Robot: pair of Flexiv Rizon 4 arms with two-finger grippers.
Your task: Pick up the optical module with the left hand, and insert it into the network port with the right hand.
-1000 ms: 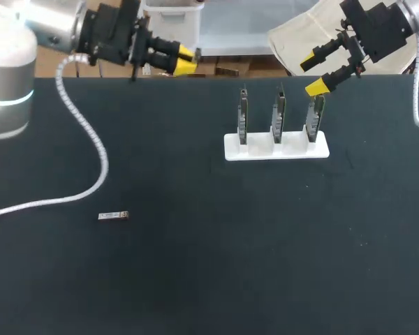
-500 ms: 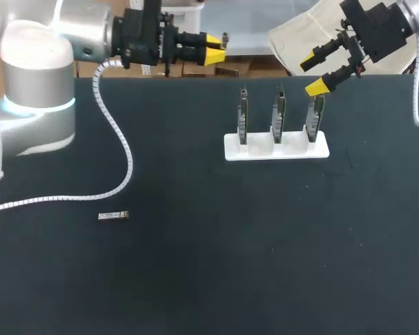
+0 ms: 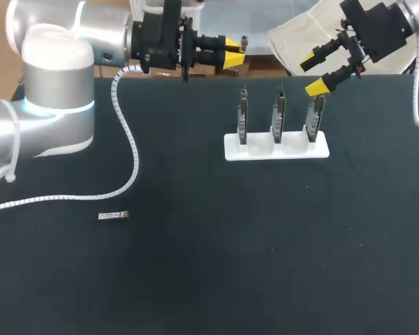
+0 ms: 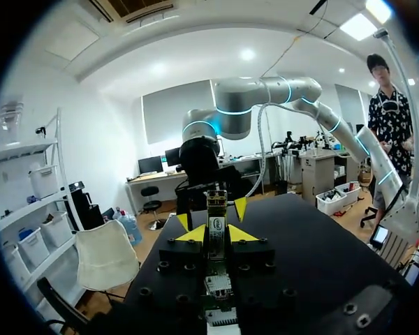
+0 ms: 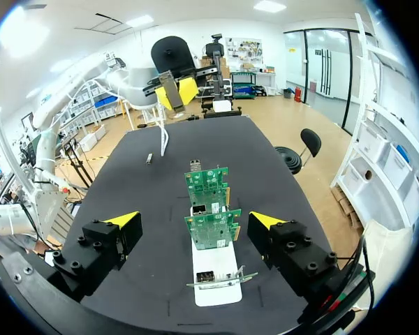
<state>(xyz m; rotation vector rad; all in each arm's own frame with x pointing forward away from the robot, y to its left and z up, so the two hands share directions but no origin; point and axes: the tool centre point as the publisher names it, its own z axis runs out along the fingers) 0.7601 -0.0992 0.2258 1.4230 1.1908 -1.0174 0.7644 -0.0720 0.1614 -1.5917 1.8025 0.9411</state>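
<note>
1. Lying flat on the left half of the dark desk (image 3: 209, 279): an optical module (image 3: 113, 216), well apart from both claws and near a loop of the white cable (image 3: 123, 157).
2. Standing toward the far right of the desk: a white rack (image 3: 232, 150) holding 3 upright boards (image 3: 278, 115) in a row.
3. Hovering at the desk's far edge and pointing toward the rack: the left claw (image 3: 232, 54), fingers standing a little apart, gripping another optical module.
4. Hanging near the rack's right-hand board: the right claw (image 3: 311, 74), fingers spread wide, gripping nothing.
5. Showing only the boards' thin edges in the head view; showing their green faces, and a network port (image 5: 204, 277) at the foot of the nearest board, in the right wrist view.
6. Catching the module on the desk in the right wrist view too, as a small sliver far ahead of the claw, past the rack and beside the cable; not catching it in the left wrist view.
7. Looking out of the left wrist view: seeing the held module in the narrow gap between that claw's own fingers, with the right claw beyond it; reading that gap only poorly from the head view.
</note>
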